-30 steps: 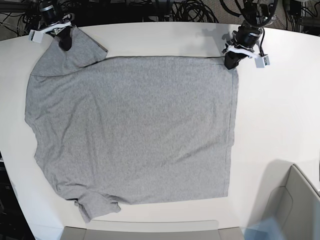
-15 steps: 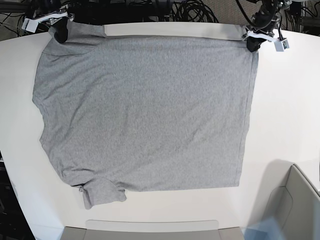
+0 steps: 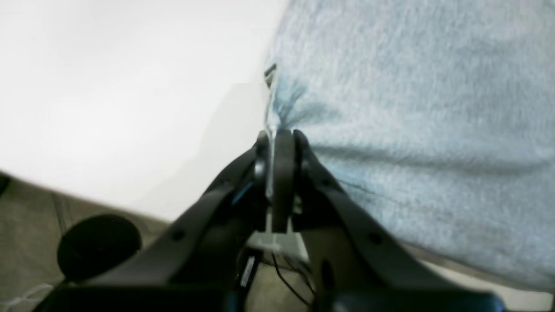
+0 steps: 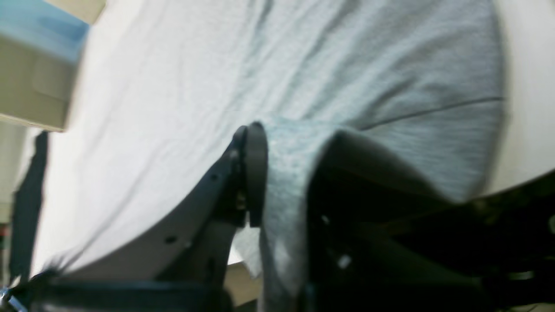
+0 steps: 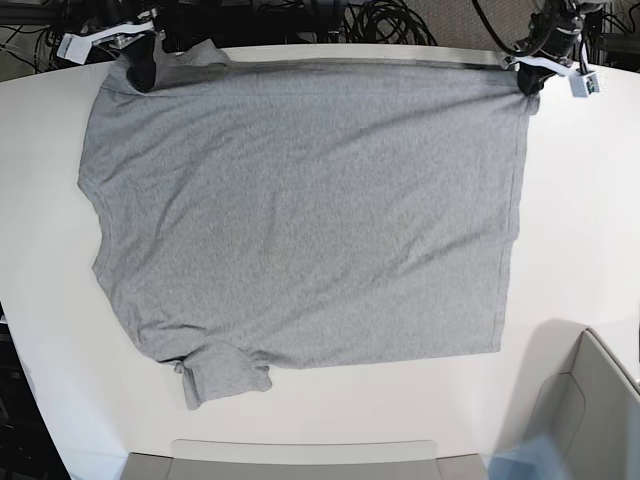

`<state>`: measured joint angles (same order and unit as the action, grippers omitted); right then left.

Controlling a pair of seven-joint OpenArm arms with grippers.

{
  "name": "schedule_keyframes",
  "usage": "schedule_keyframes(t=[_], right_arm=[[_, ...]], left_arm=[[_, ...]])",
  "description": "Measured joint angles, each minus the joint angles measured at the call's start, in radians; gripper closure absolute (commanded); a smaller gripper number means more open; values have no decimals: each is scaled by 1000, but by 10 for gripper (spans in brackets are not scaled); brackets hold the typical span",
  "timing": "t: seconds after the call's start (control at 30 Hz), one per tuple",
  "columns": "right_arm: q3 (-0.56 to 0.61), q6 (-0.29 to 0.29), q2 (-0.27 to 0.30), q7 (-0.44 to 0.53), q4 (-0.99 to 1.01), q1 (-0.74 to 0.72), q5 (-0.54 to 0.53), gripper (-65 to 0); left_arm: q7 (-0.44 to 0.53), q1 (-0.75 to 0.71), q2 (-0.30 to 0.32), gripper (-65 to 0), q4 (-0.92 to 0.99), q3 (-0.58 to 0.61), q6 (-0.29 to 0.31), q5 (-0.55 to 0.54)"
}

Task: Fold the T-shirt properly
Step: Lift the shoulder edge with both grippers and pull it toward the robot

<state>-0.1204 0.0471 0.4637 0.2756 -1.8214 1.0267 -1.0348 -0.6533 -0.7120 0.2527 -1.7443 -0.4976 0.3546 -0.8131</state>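
wrist cams: tools [image 3: 277, 138] pinching T-shirt [image 5: 300, 210] edge

Bright even light, soft shadows, blurred wrist views

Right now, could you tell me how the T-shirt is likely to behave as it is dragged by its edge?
The T-shirt probably stays floppy: it puckers at the left tool and drapes over the right tool. It likely slides easily on the smooth table, and the sleeve may bunch.
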Motion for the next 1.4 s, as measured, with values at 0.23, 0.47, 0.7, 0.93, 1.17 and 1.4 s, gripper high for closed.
schedule_keyframes(t=[0.23, 0.47, 0.7, 0.93, 1.17, 1.4], right_arm=[[-12, -6, 6, -147, 3, -90, 6, 0], [-152, -3, -1, -446, -47, -229, 12, 0], [-253, -3, -2, -697, -48, -377, 14, 0], [-308, 1, -5, -833, -45, -492, 60, 0], [-316, 5, -59, -1022, -40, -707, 263, 0], [-310, 20, -115, -1072, 11, -813, 417, 0]], left_arm=[[-172, 104, 13, 0, -2, -55, 2, -1], [-360, 216, -38, 0, -64, -178, 0, -3], [-506, 288, -90, 0, -143, -185, -153, 0], [-526, 288, -103, 0, -142, -185, -161, 1], [-533, 382, -100, 0, -139, -178, -206, 0], [-531, 449, -100, 0, -137, -68, -298, 1]])
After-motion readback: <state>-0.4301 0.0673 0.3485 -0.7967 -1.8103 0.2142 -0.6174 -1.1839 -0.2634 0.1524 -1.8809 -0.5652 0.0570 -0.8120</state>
